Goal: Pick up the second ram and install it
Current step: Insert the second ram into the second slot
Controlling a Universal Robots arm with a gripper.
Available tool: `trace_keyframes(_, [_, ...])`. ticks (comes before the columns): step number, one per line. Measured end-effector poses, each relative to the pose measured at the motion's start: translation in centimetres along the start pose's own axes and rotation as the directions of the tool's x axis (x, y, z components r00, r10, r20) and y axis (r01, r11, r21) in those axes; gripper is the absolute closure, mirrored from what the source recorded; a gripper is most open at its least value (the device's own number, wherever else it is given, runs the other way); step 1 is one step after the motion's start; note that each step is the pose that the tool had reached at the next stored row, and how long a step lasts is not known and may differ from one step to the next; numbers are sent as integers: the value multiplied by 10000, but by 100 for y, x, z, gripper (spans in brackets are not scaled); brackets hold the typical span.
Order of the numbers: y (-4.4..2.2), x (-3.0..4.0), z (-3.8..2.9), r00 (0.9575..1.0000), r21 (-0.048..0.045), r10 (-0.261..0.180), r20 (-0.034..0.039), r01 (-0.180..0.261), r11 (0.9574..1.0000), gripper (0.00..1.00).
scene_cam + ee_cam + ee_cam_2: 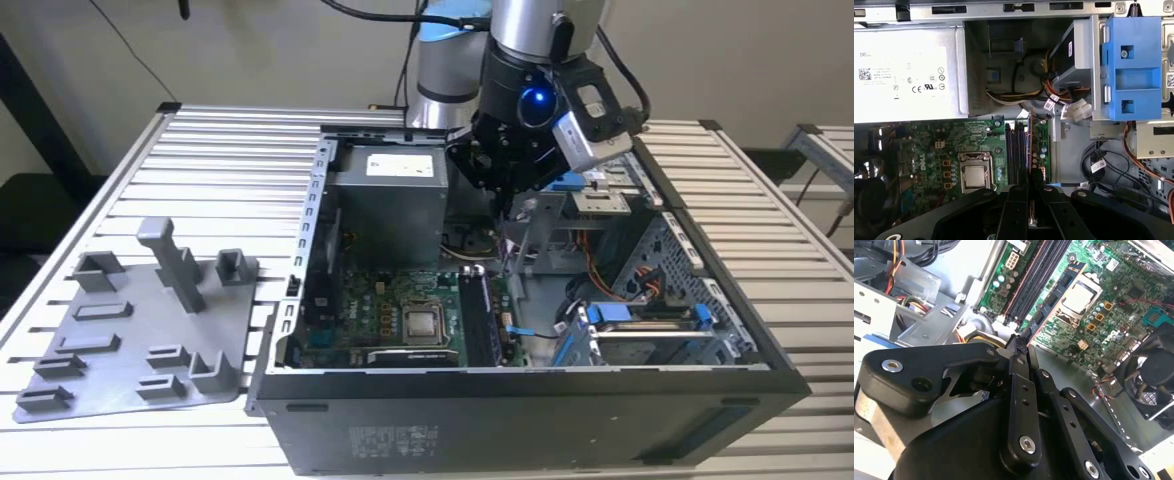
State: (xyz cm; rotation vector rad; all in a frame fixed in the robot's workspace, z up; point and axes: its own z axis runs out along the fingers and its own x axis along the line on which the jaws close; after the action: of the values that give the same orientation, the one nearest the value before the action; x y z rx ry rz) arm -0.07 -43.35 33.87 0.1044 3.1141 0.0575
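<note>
install step in hand, i judge: the gripper [1030, 180] is clamped on the second ram [1030, 137], held edge-on just above the memory slots [1015, 150] at the motherboard's [929, 150] drive-bay edge, and seating it calls for square alignment with its slot.

Power supply [909, 75]: big white label with block of small print, square code, row of approval marks.
Motherboard [929, 150]: white lettering, too small to make out.
Cable tags [1053, 104]: white, tiny print, unreadable.
Case front [400, 438]: faint block of print, unreadable in exterior view.
</note>
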Motion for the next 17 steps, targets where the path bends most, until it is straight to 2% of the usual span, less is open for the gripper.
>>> trace_keyframes(17, [-5, 2, 110, 10000, 6, -1, 0, 1, 10000, 86])
